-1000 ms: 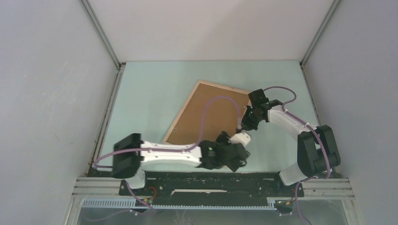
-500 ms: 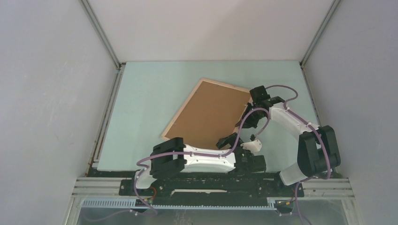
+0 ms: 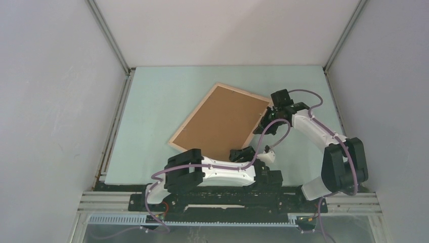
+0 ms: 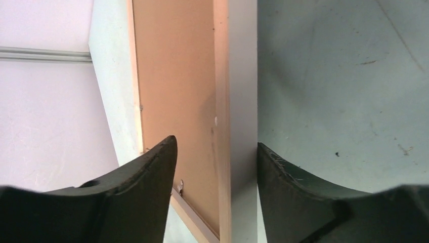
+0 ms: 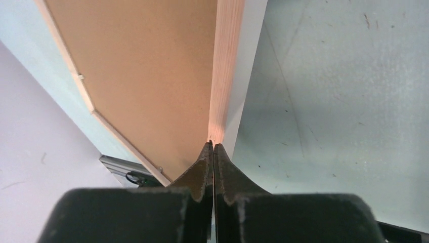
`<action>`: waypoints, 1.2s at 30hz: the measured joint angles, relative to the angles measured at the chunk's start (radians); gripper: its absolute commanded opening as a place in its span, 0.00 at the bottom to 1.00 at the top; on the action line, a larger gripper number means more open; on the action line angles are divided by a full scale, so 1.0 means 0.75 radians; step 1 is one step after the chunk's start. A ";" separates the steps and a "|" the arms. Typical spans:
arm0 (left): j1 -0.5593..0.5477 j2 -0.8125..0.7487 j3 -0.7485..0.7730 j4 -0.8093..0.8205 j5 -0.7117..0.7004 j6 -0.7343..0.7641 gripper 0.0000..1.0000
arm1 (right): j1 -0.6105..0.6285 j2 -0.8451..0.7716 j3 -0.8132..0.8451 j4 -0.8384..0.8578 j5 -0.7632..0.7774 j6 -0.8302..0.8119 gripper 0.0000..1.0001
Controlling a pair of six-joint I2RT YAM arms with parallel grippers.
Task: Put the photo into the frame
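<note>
The frame [image 3: 243, 92] lies tilted across the table with its plain brown backing board [image 3: 220, 121] facing up. The photo is hidden or out of view. My left gripper [image 3: 251, 152] is at the frame's near right edge. In the left wrist view it [image 4: 217, 152] is open, its fingers astride the light wood rim [image 4: 221, 101]. My right gripper [image 3: 257, 130] is farther along the same edge. It [image 5: 212, 147] is shut, its tips touching the wood rim [image 5: 225, 76] beside the backing board [image 5: 152, 66].
The pale green table top [image 3: 162, 101] is boxed in by grey walls on the left, back and right. A black and aluminium rail [image 3: 227, 200] with the arm bases runs along the near edge. Purple cables loop over both arms.
My left arm has folded in, bringing its gripper onto the frame's near right edge, and its jaws have narrowed. The frame has slid and turned a little to the left. The right gripper stays shut.
</note>
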 measured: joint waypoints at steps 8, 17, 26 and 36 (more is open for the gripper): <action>0.000 -0.056 0.000 -0.068 0.009 -0.072 0.17 | -0.037 -0.032 0.014 0.057 -0.038 -0.004 0.00; 0.010 -0.126 0.001 -0.127 0.005 -0.082 0.00 | -0.158 -0.114 0.115 0.005 -0.090 -0.287 0.56; 0.118 -0.345 0.061 -0.160 0.125 0.036 0.00 | -0.193 -0.624 0.342 -0.134 0.174 -0.560 0.64; 0.520 -0.859 0.177 -0.049 0.500 0.220 0.00 | -0.196 -0.704 0.314 -0.229 0.208 -0.566 0.62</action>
